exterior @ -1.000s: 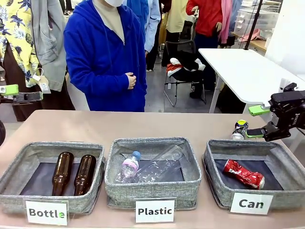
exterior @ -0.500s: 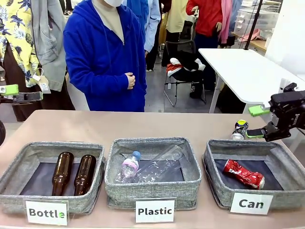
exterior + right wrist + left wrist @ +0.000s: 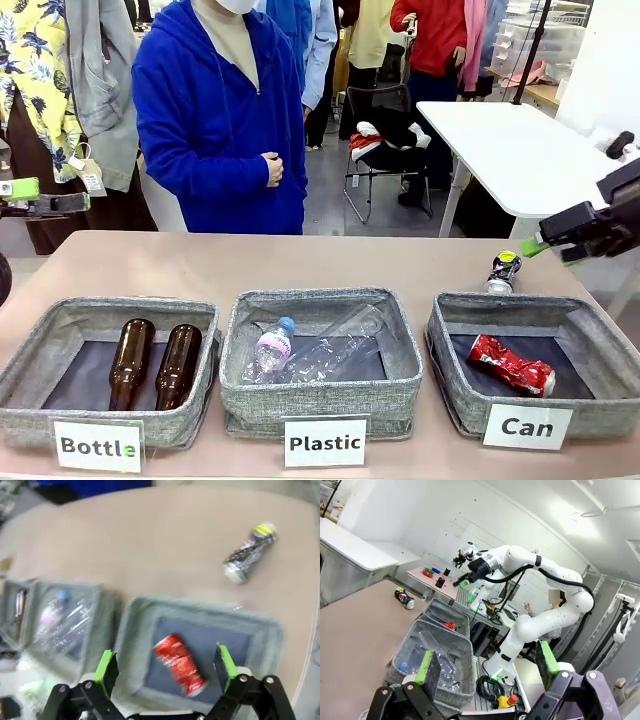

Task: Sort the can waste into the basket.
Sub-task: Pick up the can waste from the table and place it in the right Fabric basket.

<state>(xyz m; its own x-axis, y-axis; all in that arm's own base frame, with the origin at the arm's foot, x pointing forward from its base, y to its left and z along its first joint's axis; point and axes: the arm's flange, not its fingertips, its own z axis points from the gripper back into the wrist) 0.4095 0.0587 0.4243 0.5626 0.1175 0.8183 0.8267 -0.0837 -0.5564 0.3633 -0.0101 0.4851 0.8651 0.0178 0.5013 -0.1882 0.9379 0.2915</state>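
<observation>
The red dented can [image 3: 512, 365] [image 3: 179, 664] lies inside the grey basket [image 3: 450, 375] signed "Can" at the right. Behind that basket the black can [image 3: 503, 271] [image 3: 248, 553] [image 3: 404, 598] lies on the bare table. My right gripper [image 3: 553, 245] hangs open above the table's right edge, raised well clear of the black can, and its wrist view looks down on the basket [image 3: 131, 630]. At the far left my left gripper [image 3: 22, 196] [image 3: 485, 664] is open and holds nothing.
The "Plastic" basket [image 3: 320, 395] in the middle holds clear bottles, and the "Bottle" basket [image 3: 190, 415] at the left holds two brown glass bottles. A person in a blue hoodie [image 3: 215, 110] stands at the far side with hands together. Bare table stretches behind the baskets.
My right gripper has drawn back to the right, away from the black can. The can, the baskets and the left arm have stayed put.
</observation>
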